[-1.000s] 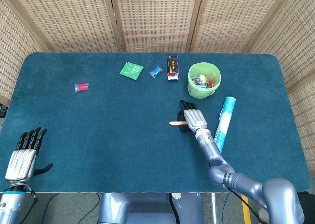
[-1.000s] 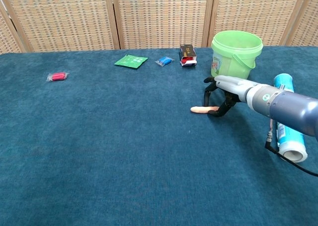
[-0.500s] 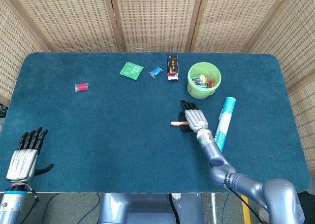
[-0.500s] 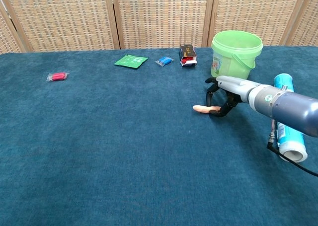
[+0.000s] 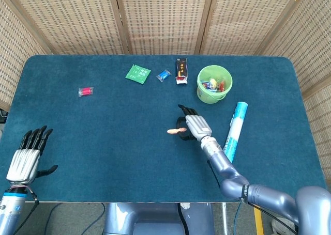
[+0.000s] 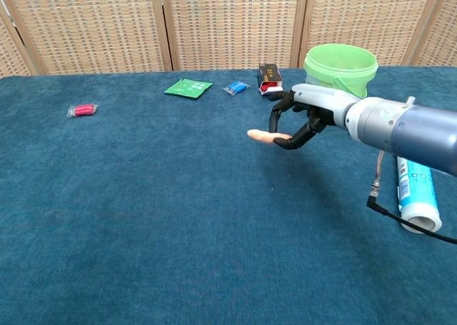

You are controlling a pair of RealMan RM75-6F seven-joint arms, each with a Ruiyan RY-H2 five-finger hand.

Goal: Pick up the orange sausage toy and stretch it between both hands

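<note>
The orange sausage toy [image 5: 174, 131] [image 6: 263, 136] is a short pale orange stick, held level above the blue cloth. My right hand [image 5: 191, 125] [image 6: 300, 122] grips its right end, and the left end sticks out free toward the table's middle. My left hand [image 5: 28, 155] hangs at the near left corner with its fingers apart and nothing in it. The chest view does not show the left hand.
A green bucket [image 5: 214, 83] [image 6: 340, 68] of small items stands behind the right hand. A blue and white tube [image 5: 235, 128] [image 6: 415, 195] lies to its right. A green packet [image 5: 137, 73], blue wrapper [image 5: 163, 75], dark box [image 5: 180, 71] and red candy [image 5: 85, 91] lie further back.
My right hand has lifted the sausage toy off the cloth and carried it left, toward the table's middle. The left hand has risen slightly.
</note>
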